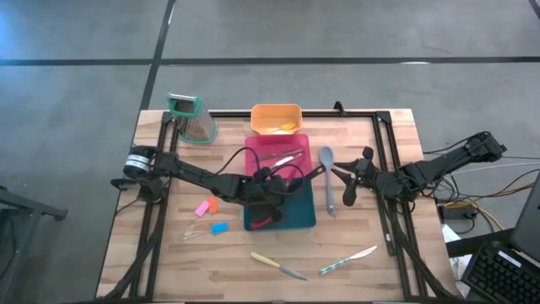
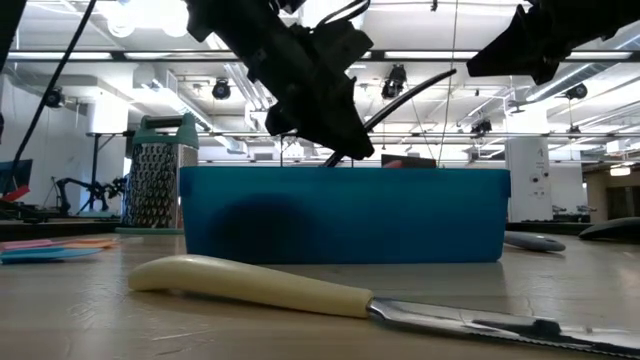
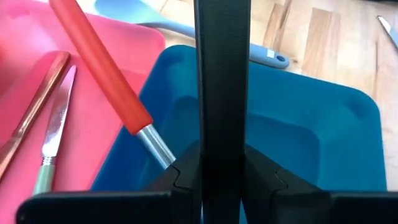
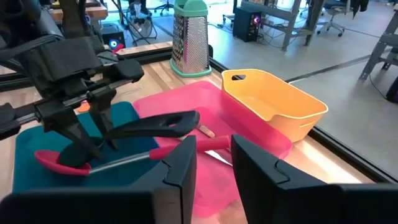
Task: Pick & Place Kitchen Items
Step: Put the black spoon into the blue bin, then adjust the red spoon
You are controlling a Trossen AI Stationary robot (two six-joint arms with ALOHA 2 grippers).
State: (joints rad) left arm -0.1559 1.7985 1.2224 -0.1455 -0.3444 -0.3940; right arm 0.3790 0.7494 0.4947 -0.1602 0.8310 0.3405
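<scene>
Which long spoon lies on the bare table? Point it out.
The grey spoon, beside the teal tray. The red spoon lies in that tray; the left gripper holds the black spoon.

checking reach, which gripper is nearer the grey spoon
Right. The right gripper sits just beside the grey spoon, on its outer side. The left gripper is farther off, over the teal tray, holding a black utensil.

Looks like robot lab or big workshop, not home kitchen. Grey concrete floor [image 1: 337, 29] under wooden table [image 1: 169, 262]. Bright lights [image 2: 150, 15] and pipes on high ceiling. Office chairs [image 4: 336, 15] and metal desks behind. Computer keyboard [image 1: 498, 274] and cables [image 1: 472, 203] beside table. Other black stands [image 2: 85, 190] far back.
</scene>
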